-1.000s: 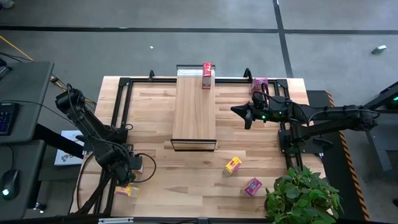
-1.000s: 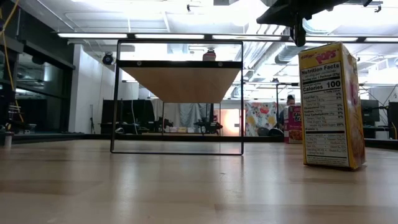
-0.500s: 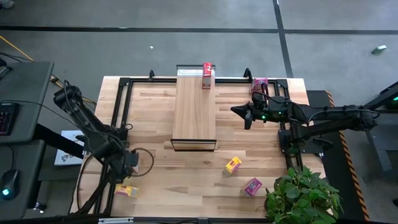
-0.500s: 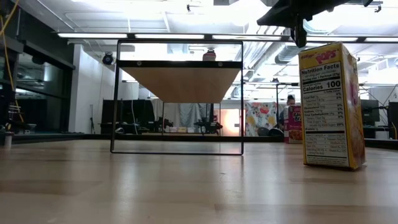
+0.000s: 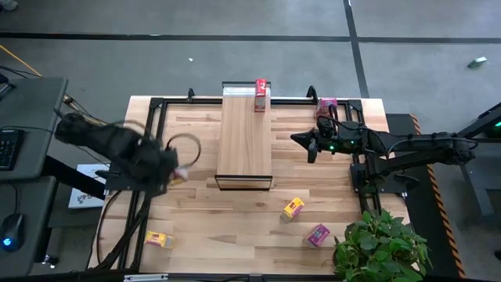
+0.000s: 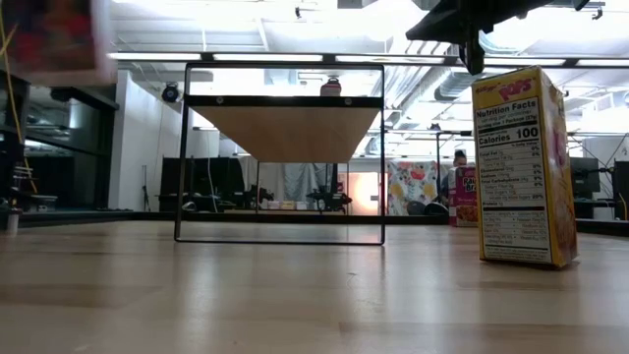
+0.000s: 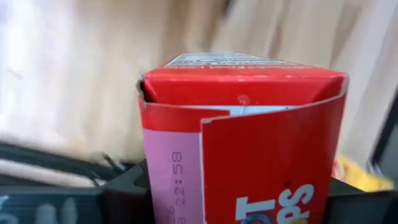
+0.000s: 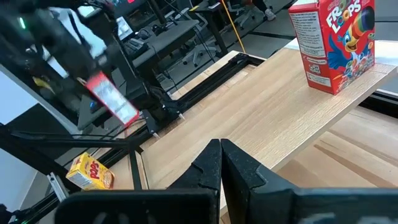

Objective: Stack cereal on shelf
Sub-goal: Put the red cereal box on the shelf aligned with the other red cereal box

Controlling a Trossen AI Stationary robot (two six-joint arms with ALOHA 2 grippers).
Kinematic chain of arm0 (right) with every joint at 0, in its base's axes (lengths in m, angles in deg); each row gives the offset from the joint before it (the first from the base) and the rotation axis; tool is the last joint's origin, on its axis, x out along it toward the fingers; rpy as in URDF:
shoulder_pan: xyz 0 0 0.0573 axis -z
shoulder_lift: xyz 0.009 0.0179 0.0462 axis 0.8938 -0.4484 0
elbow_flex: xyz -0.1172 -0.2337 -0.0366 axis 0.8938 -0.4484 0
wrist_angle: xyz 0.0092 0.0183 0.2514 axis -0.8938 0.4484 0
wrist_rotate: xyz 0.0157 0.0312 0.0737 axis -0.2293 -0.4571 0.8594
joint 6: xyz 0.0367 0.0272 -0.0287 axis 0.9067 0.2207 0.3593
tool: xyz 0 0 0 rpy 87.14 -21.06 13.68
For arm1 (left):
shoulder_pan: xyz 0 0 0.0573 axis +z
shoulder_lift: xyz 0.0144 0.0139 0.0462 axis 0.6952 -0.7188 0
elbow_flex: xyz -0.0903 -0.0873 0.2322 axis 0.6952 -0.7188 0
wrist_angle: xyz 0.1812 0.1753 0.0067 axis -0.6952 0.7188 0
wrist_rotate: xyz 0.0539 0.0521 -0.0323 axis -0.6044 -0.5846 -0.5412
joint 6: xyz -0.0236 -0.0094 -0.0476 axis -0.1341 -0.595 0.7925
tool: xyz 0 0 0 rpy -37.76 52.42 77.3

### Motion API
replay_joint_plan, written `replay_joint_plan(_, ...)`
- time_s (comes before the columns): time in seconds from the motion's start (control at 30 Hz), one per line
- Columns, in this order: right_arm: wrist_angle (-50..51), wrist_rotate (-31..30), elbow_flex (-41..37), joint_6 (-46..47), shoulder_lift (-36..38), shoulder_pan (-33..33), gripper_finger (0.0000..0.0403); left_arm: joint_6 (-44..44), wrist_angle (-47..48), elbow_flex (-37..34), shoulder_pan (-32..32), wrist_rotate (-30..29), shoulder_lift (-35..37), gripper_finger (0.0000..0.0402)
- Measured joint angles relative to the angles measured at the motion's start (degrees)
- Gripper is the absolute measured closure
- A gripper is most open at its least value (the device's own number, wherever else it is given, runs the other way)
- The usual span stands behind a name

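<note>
Your left gripper is clamped on a red cereal box, held above the table just to the left of the shelf. Ahead of it on the shelf's far end stands another red box. Your right gripper, fingers pressed together and empty, waits just right of the shelf.
</note>
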Motion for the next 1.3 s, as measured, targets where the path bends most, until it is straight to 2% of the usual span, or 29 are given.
replay_joint_plan(0.2,-0.05,-0.02,0.0,0.0,0.0,0.0,0.0403,-18.76,-0.06,16.95,15.25,-8.53,-11.35,0.022)
replay_joint_plan(0.33,-0.09,-0.09,0.0,0.0,0.0,0.0,0.0403,-30.33,-1.72,26.37,24.59,-11.9,-19.98,0.022)
replay_joint_plan(0.43,-0.09,-0.9,0.0,0.12,0.0,0.0,0.0403,-35.35,-5.21,31.87,30.51,-11.99,-25.97,0.022)
replay_joint_plan(0.57,-0.09,-1.29,0.0,0.04,0.0,0.0,0.0403,-37.92,-6.98,38.07,36.24,-8.19,-33.15,0.022)
replay_joint_plan(0.87,-0.11,-3.84,0.0,-0.02,0.0,0.0,0.0403,-39.52,-7.21,42.26,40.81,-5.84,-42.82,0.022)
replay_joint_plan(1.3,-0.1,-3.85,0.0,0.15,0.0,0.0,0.0403,-43.93,-13.58,42.35,41.02,-3.19,-44.77,0.0208)
